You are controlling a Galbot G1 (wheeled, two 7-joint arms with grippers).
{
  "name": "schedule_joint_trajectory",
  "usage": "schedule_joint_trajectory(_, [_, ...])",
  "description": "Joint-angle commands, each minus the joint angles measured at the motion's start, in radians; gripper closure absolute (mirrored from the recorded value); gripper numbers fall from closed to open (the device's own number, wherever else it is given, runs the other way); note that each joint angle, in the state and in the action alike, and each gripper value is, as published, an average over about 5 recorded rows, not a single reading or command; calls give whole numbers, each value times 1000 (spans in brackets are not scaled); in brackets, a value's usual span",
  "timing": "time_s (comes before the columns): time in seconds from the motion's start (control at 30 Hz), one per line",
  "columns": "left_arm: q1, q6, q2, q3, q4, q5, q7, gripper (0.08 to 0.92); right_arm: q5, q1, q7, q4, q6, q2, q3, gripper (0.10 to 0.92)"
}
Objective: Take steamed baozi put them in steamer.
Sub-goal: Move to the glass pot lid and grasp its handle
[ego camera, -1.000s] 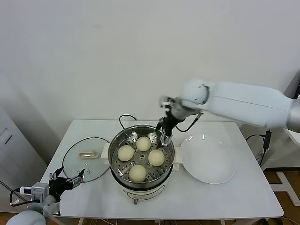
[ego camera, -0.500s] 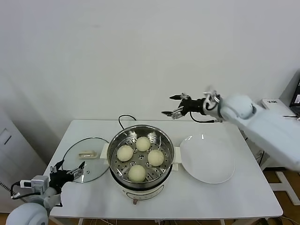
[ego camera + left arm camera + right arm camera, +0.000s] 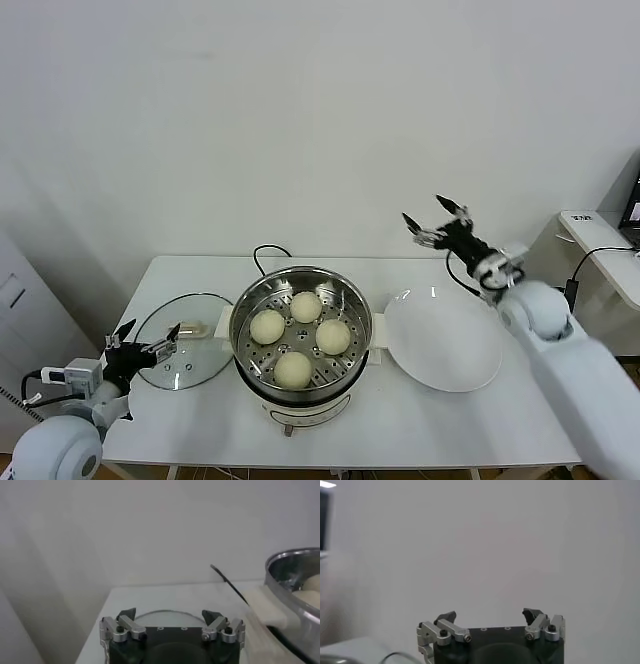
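Pale cream-yellow, the four steamed baozi [image 3: 300, 336] sit on the perforated tray inside the steamer [image 3: 300, 338], two toward the back, two nearer the front, close together in a ring. The shiny steel steamer stands mid-counter on its white base, the black cord [image 3: 268, 251] looping out behind it. In the left wrist view only a slice of the steamer's wall [image 3: 295, 605] and parts of two buns show at the frame's edge; the rest is cut off.

Just beside the steamer on the robot's left lies the flat glass lid [image 3: 184, 352], its near edge partly covered by the left hand [image 3: 146, 341]. That hand hovers low at the counter's [image 3: 450, 420] left front corner, fingers spread wide, gripping nothing. On the steamer's other side rests the white plate [image 3: 445, 340], bare.

The right hand [image 3: 438, 222] is lifted above and behind the plate, against the wall, fingers fully apart and empty. A second ago it was down inside the steamer's right rim; since then it has swung up and away to the right. The left hand has moved slightly up toward the lid. The buns have not shifted.
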Motion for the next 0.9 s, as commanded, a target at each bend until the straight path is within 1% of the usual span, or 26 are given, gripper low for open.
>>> schedule_joint_trajectory(0.03, [-12, -67, 4, 3, 37, 211, 73, 177, -265, -402, 63, 69, 60, 283, 387, 203])
schedule_joint_trajectory(0.2, [15, -130, 21, 2, 67, 384, 94, 177, -313, -453, 40, 72, 51, 324, 421, 203])
schedule_joint_trajectory(0.4, [38, -243, 33, -8, 157, 746, 116, 177, -311, -473, 24, 78, 55, 348, 427, 203])
schedule_joint_trajectory(0.53, [58, -350, 27, -23, 231, 1032, 130, 177, -313, -470, 22, 74, 55, 361, 426, 203])
schedule_joint_trajectory(0.7, [58, -496, 6, -33, 315, 1356, 136, 177, -328, -456, 26, 64, 53, 375, 421, 203])
schedule_joint_trajectory(0.9, [7, -631, -58, -19, 382, 1682, 76, 177, -342, -449, 26, 51, 55, 397, 419, 203])
